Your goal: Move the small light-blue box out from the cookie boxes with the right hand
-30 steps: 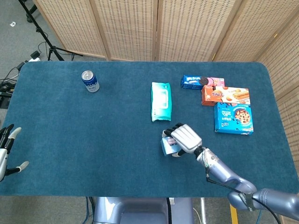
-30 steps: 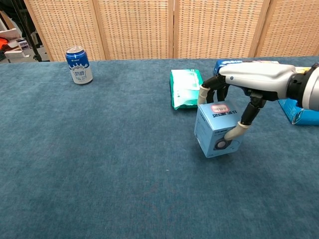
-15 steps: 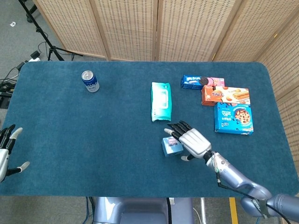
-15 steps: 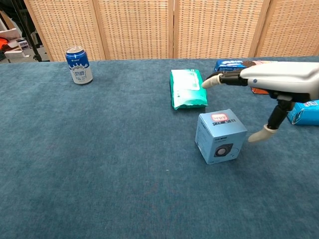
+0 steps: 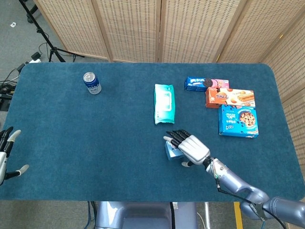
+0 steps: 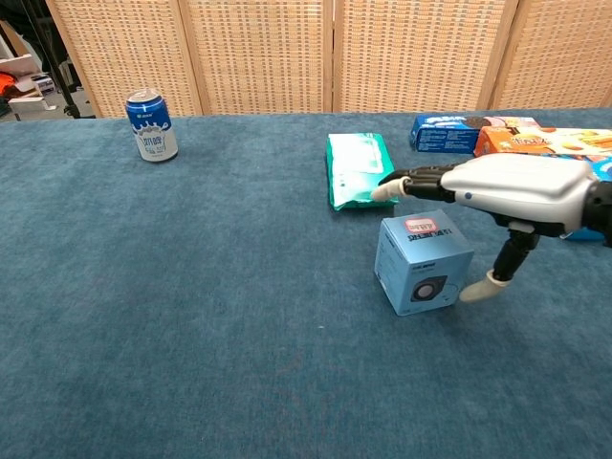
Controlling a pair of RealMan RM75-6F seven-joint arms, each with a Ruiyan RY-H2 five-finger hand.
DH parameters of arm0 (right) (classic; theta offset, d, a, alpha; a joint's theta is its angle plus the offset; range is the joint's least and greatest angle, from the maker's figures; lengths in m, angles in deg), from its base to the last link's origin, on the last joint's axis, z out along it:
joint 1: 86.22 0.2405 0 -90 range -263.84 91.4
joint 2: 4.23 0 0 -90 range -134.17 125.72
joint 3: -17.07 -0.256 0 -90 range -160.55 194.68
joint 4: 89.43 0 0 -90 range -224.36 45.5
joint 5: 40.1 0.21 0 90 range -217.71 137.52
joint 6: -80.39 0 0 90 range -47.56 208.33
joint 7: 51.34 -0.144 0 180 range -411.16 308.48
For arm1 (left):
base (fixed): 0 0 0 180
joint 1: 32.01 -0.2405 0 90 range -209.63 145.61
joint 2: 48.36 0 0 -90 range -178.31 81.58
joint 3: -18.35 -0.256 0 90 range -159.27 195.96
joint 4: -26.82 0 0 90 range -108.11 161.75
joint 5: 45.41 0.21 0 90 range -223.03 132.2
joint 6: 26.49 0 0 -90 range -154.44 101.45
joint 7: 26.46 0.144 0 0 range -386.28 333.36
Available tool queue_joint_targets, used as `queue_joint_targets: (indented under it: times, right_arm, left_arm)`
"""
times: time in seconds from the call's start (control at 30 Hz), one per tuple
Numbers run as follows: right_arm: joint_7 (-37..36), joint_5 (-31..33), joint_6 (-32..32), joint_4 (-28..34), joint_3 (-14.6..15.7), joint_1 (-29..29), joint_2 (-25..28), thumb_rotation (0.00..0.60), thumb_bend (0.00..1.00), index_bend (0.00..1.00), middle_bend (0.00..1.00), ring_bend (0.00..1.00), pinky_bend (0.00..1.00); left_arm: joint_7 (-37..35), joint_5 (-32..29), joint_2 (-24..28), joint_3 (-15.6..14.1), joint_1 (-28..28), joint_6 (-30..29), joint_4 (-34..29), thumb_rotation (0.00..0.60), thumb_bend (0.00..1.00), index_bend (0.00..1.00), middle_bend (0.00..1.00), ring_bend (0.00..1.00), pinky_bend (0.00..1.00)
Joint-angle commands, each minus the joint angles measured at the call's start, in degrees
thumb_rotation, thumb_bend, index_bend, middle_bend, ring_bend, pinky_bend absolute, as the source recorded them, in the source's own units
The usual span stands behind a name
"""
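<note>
The small light-blue box point(image 6: 422, 263) stands on the blue cloth in front of the green wipes pack, well left of the cookie boxes point(image 5: 231, 105). My right hand point(image 6: 497, 191) hovers just above and to the right of it, fingers stretched out flat over its top and holding nothing. The thumb tip point(image 6: 475, 290) hangs by the box's lower right corner. In the head view the right hand point(image 5: 191, 147) covers most of the box point(image 5: 171, 151). My left hand point(image 5: 5, 157) shows at the far left edge, fingers apart and empty.
A green wipes pack point(image 5: 164, 103) lies just behind the box. A blue drink can point(image 5: 92, 83) stands far left at the back. The cookie boxes point(image 6: 449, 133) sit in a cluster at the back right. Wooden screens stand behind the table.
The right hand let go of the box, which settled flat on the cloth. The hand opened and drew off to the right, then came back over the box's top.
</note>
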Motion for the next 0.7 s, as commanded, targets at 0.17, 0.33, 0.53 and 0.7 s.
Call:
queue_joint_targets:
  times: [0.17,0.33,0.53,0.7]
  right_arm:
    - [-3.9,0.8,-2.1,-3.7,-1.3,-0.2,-3.7,0.6,0.28,0.38,0.41,0.38,0.31]
    - [-8.0,-0.4,-2.9,-3.2,-0.7,-0.3,-3.0,0.6,0.49,0.49,0.55,0.48,0.34]
    - [-13.7,3.1,2.0,8.1,-1.4,0.9,6.8,0.6,0.56,0.49,0.56,0.5,0.34]
    - [-16.4,12.0,15.3,15.6,-2.6,5.2,17.5,0.6,0.62,0.49,0.55,0.5,0.34]
  left_arm:
    - [-0.1,-0.5,0.0,0.2,0.1,0.4,0.2,0.6,0.0,0.0,0.0,0.0,0.0]
    - [0.0,-0.5,0.0,0.2,0.1,0.4,0.1,0.6,0.0,0.0,0.0,0.0,0.0]
    - [-0.1,-0.3,0.1,0.1,0.1,0.3,0.0,0.6,0.0,0.0,0.0,0.0,0.0]
    - [0.2,0.2,0.1,-0.1,0.0,0.2,-0.1,0.6,0.0,0.0,0.0,0.0,0.0]
